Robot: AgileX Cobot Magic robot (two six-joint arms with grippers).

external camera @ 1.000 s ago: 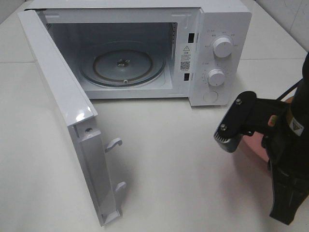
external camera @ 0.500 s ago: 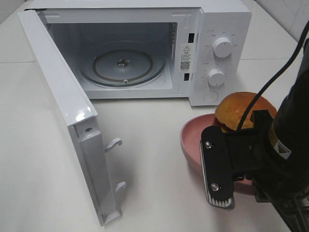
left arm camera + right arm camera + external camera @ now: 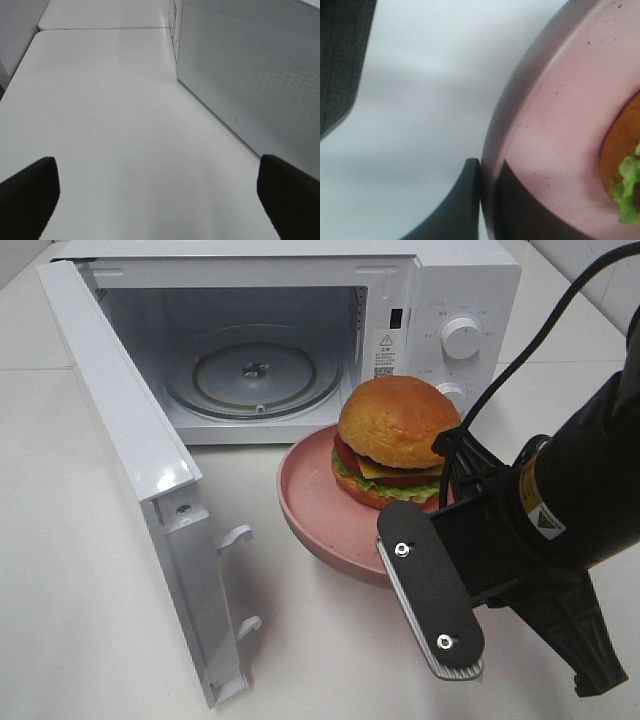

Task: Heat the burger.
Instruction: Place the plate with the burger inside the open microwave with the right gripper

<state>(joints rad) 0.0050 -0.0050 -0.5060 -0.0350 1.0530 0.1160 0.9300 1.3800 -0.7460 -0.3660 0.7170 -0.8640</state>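
The burger sits on the pink plate, and the plate now hangs in front of the open microwave, just before the right part of its cavity. Half a second ago the plate was lower and further right, below the knobs; a second ago it was almost wholly hidden behind the right arm at the edge of the exterior high view. It has since come left and towards the opening, and the bun now covers most of the lower knob. The plate looks raised off the counter, with a shadow under it.

The right tool is clenched on the plate's rim, one finger outside the rim and one on the inner side, as the right wrist view shows. There the burger's bun and green lettuce edge lie well in from that grip.

The microwave door stands swung out to the left as before, and the glass turntable inside is bare as before.

The left tool is released, its fingers spread wide over the counter beside the microwave's open door, holding nothing.
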